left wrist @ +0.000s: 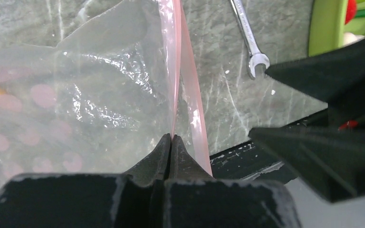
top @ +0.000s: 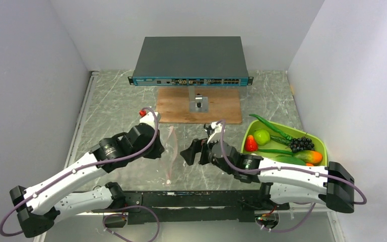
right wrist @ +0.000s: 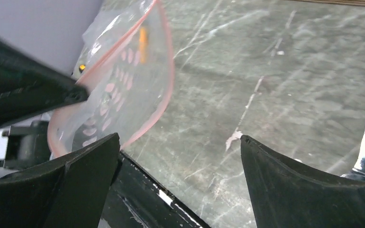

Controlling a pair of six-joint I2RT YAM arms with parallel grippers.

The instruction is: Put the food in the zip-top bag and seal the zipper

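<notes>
The clear zip-top bag (top: pixel 170 146) hangs between my two grippers, its mouth open in a loop in the right wrist view (right wrist: pixel 123 90). My left gripper (left wrist: pixel 171 137) is shut on one side of the pinkish-red zipper strip (left wrist: pixel 176 57); it also shows in the top view (top: pixel 161 147). My right gripper (right wrist: pixel 179 138) is open and empty, just right of the bag (top: pixel 185 153). The food lies in the lime-green tray (top: pixel 324 146): strawberry (top: pixel 251 143), green apple (top: pixel 261 136), black grapes (top: pixel 301 144), mango (top: pixel 310 156), green beans (top: pixel 272 126). A small orange shape shows through the bag; I cannot tell what it is.
A wooden board (top: pixel 181 108) with a small metal part (top: pixel 199 103) lies behind the bag, and a grey network switch (top: pixel 190 61) behind that. A wrench (left wrist: pixel 249 40) lies on the marble table near the tray. White walls close in both sides.
</notes>
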